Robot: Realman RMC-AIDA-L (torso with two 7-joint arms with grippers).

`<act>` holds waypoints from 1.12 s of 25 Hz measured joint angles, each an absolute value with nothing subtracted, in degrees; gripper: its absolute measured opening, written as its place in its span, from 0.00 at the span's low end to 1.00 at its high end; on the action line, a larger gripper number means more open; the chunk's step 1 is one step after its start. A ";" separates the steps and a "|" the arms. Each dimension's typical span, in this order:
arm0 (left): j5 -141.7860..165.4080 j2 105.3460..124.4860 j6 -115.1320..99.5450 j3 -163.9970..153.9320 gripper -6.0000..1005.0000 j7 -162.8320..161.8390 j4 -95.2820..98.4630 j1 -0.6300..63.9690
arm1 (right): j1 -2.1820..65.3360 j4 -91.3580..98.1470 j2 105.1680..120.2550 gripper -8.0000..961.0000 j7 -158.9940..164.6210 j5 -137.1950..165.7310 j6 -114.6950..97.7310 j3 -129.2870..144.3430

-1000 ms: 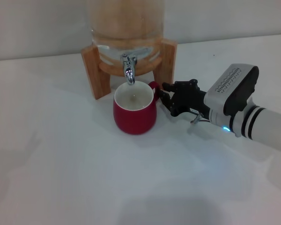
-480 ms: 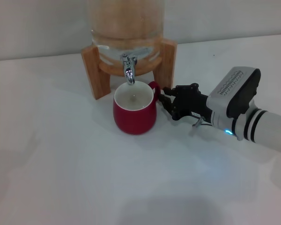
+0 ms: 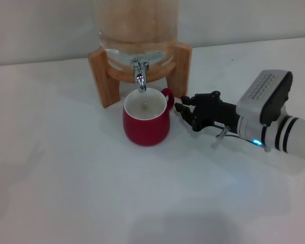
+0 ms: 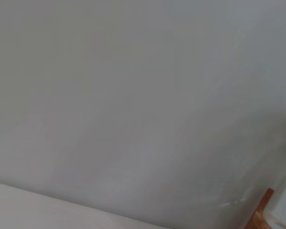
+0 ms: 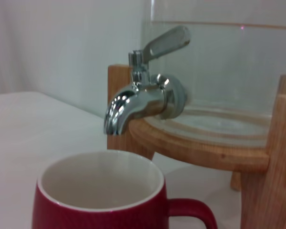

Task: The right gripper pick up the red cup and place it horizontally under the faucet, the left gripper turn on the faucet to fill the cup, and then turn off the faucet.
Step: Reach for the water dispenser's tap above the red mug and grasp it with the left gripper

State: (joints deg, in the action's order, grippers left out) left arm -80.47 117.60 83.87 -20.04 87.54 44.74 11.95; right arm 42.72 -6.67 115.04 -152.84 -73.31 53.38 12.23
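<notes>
- Red cup (image 3: 146,123) stands upright on the table (image 3: 66,173) under the faucet (image 3: 140,76); placement looks done.
- Right gripper (image 3: 183,109) beside handle, fingers apart, empty.
- Left gripper unseen; opening, filling and closing remain.

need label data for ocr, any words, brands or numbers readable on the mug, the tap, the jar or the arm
No readable text in any view.
Glossy red cup: plain, no print.
Chrome faucet: no markings.
Clear glass jar and wooden stand: no label.
Right claw, housing: ribbed vents only.
</notes>
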 joint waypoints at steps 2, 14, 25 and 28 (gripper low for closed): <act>-80.44 117.60 83.84 -20.04 0.87 87.54 44.74 11.95 | 42.46 -5.72 115.04 0.22 -150.93 -72.22 54.22 12.60; -80.29 117.60 83.83 -20.04 0.87 87.54 44.74 12.34 | 40.86 2.66 115.32 0.24 -139.28 -64.65 59.65 15.46; -80.35 117.73 84.11 -20.24 0.87 87.54 44.74 12.47 | 36.87 14.38 115.61 0.28 -128.09 -64.83 68.19 22.81; -80.35 117.82 84.12 -20.29 0.87 87.54 44.74 12.48 | 35.42 18.30 115.68 0.32 -125.24 -64.94 71.61 23.98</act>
